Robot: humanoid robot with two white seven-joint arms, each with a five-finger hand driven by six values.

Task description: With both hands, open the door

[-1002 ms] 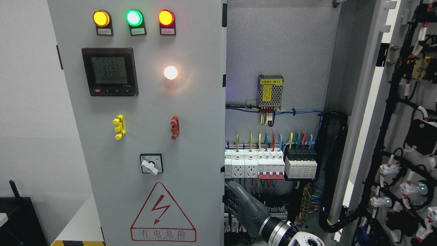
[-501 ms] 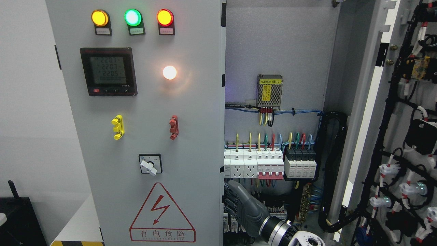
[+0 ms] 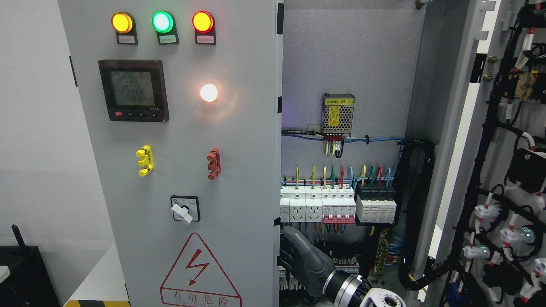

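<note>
The grey left door (image 3: 239,140) of the electrical cabinet carries four lamps, a meter (image 3: 133,90), a rotary switch (image 3: 184,209) and a warning triangle. It stands slightly ajar. My right hand (image 3: 294,256) comes up from the bottom edge right of the middle. Its dark fingers (image 3: 285,258) hook around this door's free edge low down, and the thumb (image 3: 295,236) points up. The right door (image 3: 460,128) is swung wide open, with black wiring on its inner face. My left arm does not show.
Inside the cabinet are a power supply (image 3: 337,113), rows of breakers (image 3: 337,204) and coloured wires just above my hand. A thick black cable loom (image 3: 420,204) hangs at the right. A white wall and a dark box (image 3: 21,273) lie to the left.
The left door has swung a little further out: its lamps, meter and switch have shifted left and slightly down. My right hand has moved slightly left with the door's edge.
</note>
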